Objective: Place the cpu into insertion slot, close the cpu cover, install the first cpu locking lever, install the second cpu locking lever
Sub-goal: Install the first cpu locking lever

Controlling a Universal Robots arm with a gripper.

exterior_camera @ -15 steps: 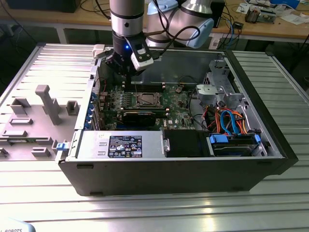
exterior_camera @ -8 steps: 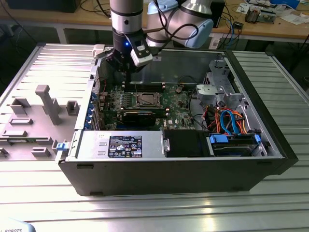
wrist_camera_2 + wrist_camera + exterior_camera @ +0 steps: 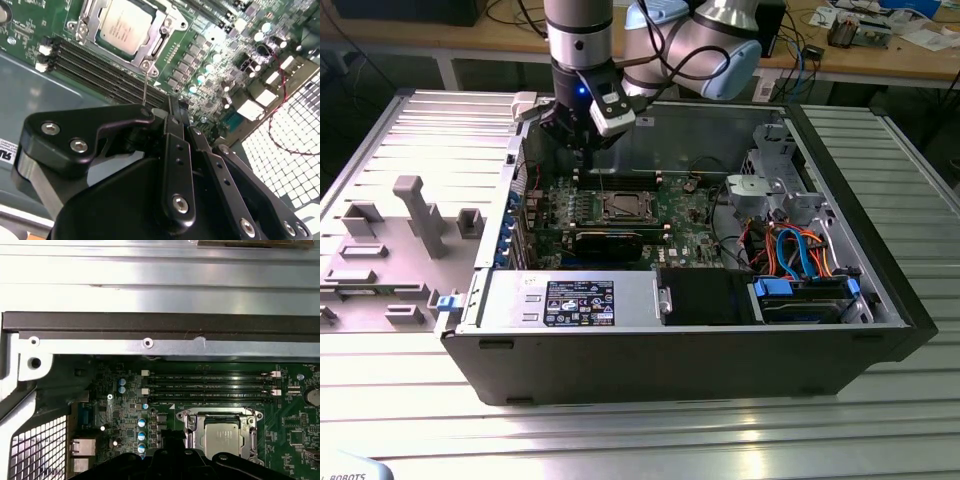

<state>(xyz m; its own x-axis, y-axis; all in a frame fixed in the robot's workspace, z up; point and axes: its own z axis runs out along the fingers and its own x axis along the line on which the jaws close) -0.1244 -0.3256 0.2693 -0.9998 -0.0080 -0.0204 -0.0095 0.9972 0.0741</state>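
Note:
The cpu [image 3: 124, 29] [image 3: 223, 437], a silvery square chip, lies in the insertion slot [image 3: 623, 207] on the green motherboard [image 3: 690, 235]. Over it, the cpu cover [image 3: 151, 44] [image 3: 191, 426] lies flat and frames the chip. One thin wire locking lever [image 3: 144, 85] stands up from the socket's corner, and its free end runs behind my black gripper [image 3: 172, 106]. The gripper [image 3: 582, 150] hangs just above the board, toward the exterior view's left of the socket, fingers drawn together. I cannot tell whether it touches the lever.
The open computer case [image 3: 880, 300] walls in the board. Inside are a power supply [image 3: 570, 300], a drive cage with blue and orange cables [image 3: 800, 260] and a black card [image 3: 610, 240]. Long memory slots [image 3: 210, 385] run beside the socket. A grey fixture tray [image 3: 400, 240] lies at the exterior view's left.

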